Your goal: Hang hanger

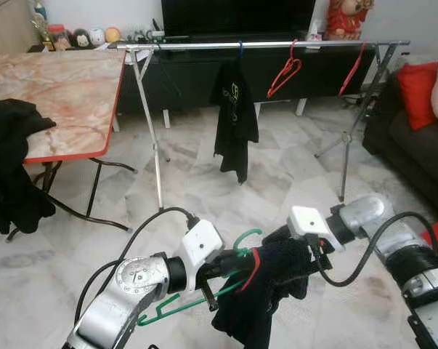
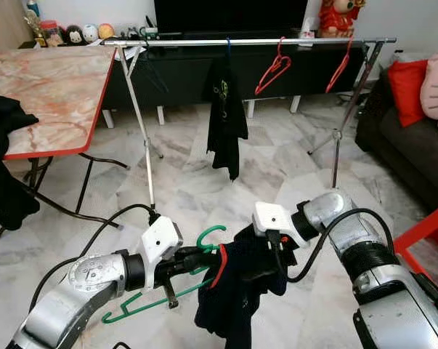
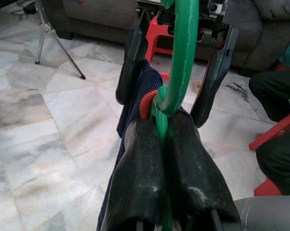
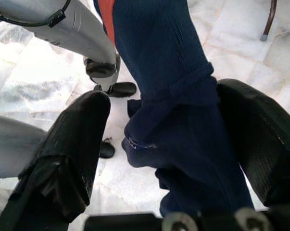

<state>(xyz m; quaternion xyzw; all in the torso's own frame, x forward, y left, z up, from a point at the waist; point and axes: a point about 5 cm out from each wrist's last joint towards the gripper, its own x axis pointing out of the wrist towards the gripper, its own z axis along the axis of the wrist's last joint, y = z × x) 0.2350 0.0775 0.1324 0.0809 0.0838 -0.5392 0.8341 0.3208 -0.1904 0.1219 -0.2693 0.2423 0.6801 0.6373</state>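
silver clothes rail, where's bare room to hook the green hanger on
On the silver clothes rail, the long stretch between the dark hanger near the left leg and the hanging black shirt is bare. The short gap between the two red plastic hangers is free too. It is crowded around the shirt and the nearer red hanger.

1. Hangers: one green hanger (image 1: pixel 204 291) below the clothes rail (image 1: pixel 262 45); two red hangers (image 1: pixel 284 73) (image 1: pixel 351 69) and a dark one on it.
2. Dark garments: one hanging from the rail (image 1: pixel 235 120), one on the green hanger (image 1: pixel 266 291), one on the table (image 1: pixel 66 94) beside the rail (image 1: pixel 11 160).
3. Grippers: two, the left gripper (image 3: pixel 166 144) and the right gripper (image 4: pixel 183 139).
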